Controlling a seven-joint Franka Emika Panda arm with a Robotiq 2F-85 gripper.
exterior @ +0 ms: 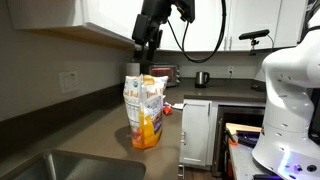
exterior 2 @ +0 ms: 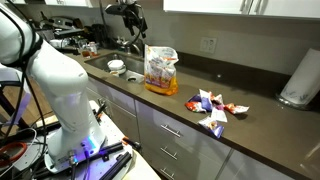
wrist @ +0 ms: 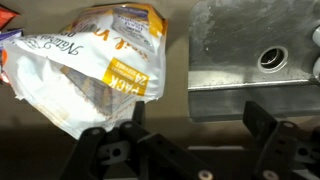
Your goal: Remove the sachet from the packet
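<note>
Above the packet (exterior: 146,110), the arm descends steeply from overhead, its claw (exterior: 144,56) spread wide with nothing between the fingers. The packet stands upright on the table (exterior: 90,125), long axis vertical, mouth pointing up.

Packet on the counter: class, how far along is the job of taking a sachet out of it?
Done: several sachets lie loose beside the packet. In hand: the tool hangs open and empty above the packet's top. Left: reach in, grip a sachet and lift it out.
</note>
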